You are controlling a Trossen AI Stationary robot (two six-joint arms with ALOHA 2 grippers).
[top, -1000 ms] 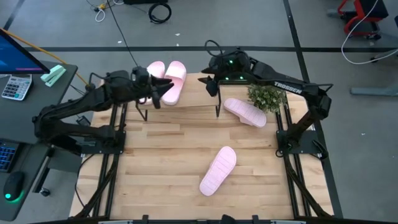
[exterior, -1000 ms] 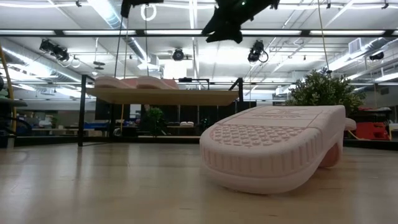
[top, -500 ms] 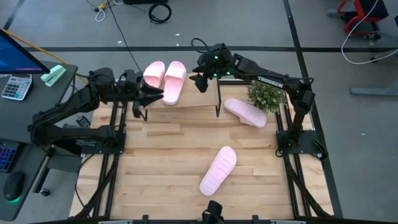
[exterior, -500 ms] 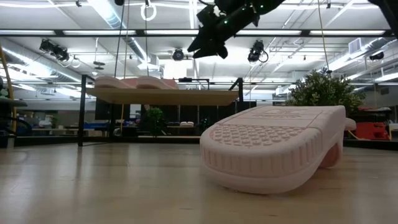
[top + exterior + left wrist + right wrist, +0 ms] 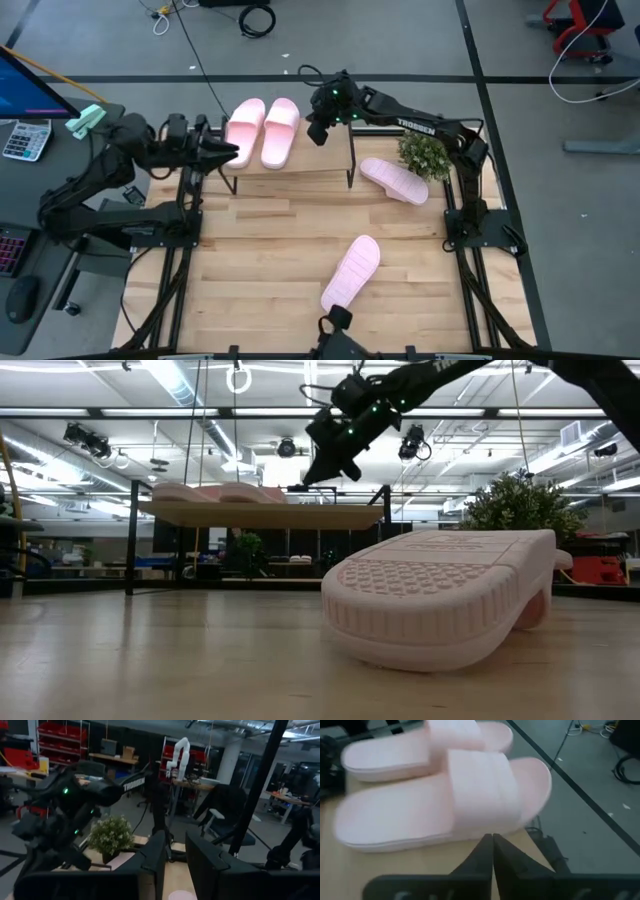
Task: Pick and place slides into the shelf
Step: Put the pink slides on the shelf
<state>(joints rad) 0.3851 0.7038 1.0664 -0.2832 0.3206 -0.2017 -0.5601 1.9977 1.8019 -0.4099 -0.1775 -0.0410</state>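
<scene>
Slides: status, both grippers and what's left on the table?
Right gripper shut, empty, beside two slides on shelf. Left gripper open at shelf's left end. Two slides left on the table. Nothing blocking.

4 pale pink slides [image 5: 262, 131], ribbed soles; light wood shelf [image 5: 260, 514], black frame; green plant [image 5: 427, 154].

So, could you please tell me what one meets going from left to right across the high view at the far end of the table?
Left tool → two slides side by side on the shelf → right tool → third slide → small plant.
</scene>
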